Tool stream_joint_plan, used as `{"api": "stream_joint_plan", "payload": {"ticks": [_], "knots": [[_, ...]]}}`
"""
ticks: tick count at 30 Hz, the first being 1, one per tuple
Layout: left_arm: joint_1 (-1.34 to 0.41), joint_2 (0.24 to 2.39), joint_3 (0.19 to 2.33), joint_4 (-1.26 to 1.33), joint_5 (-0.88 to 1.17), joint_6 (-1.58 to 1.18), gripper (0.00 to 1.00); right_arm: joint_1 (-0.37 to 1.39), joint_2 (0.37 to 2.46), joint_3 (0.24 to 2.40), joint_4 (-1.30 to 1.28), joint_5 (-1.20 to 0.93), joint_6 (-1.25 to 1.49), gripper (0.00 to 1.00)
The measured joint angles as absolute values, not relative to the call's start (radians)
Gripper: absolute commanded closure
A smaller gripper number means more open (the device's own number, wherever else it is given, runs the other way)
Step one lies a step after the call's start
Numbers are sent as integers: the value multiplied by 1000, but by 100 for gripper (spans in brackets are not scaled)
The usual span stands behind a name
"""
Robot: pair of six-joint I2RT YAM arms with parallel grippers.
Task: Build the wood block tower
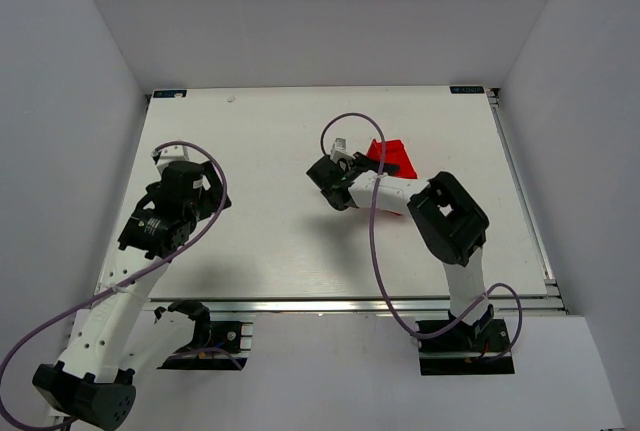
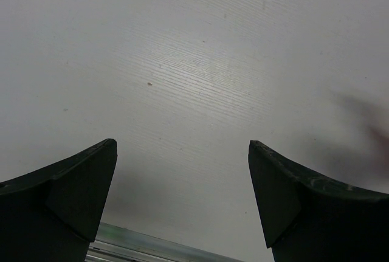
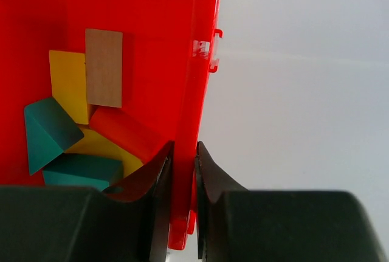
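**Top external view.** A red bin (image 1: 388, 154) is held tipped above the white table (image 1: 270, 131), partly covered by the right arm (image 1: 447, 219). That arm reaches in from the near right, and its wrist lies over the bin's near-left side. The left arm (image 1: 112, 303) is well apart from the bin, far to its left. The bin's contents cannot be made out from here.

**Left wrist view.** The left tool (image 2: 182, 177) hangs over bare table, its two dark fingers spread wide with nothing between them. The bin is not in this view.

**Right wrist view.** The right tool (image 3: 182, 152) is closed on the bin's side wall, one finger inside the bin and one outside, both pressed to the wall.

The wood blocks (image 3: 85, 122) lie loose inside the bin, in a heap against that wall and not stacked:
- The tan block (image 3: 103, 67) lies farthest from the tool.
- The yellow block (image 3: 65, 82) touches the tan block's side.
- The teal triangle (image 3: 47, 133) is at the far side from the gripped wall.
- The red block (image 3: 126, 133) lies tilted, nearest the wall and just beside the inner finger.
- The teal cube (image 3: 82, 171) is closest to the tool.
- A further yellow piece shows between the red block and the teal cube, but its shape is hidden.
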State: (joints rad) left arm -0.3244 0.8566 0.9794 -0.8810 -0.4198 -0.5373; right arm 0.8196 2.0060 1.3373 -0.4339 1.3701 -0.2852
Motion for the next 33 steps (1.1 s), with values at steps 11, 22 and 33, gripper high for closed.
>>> {"api": "stream_joint_plan", "payload": {"ticks": [11, 22, 33], "knots": [[-324, 862, 971, -882, -426, -527, 2, 911, 2157, 1473, -763, 1454, -155, 100], [-324, 862, 952, -882, -427, -519, 2, 939, 2299, 1682, -1154, 1484, 80, 100], [-324, 862, 952, -882, -427, -507, 2, 943, 2264, 1712, -1237, 1407, -14, 100]]}}
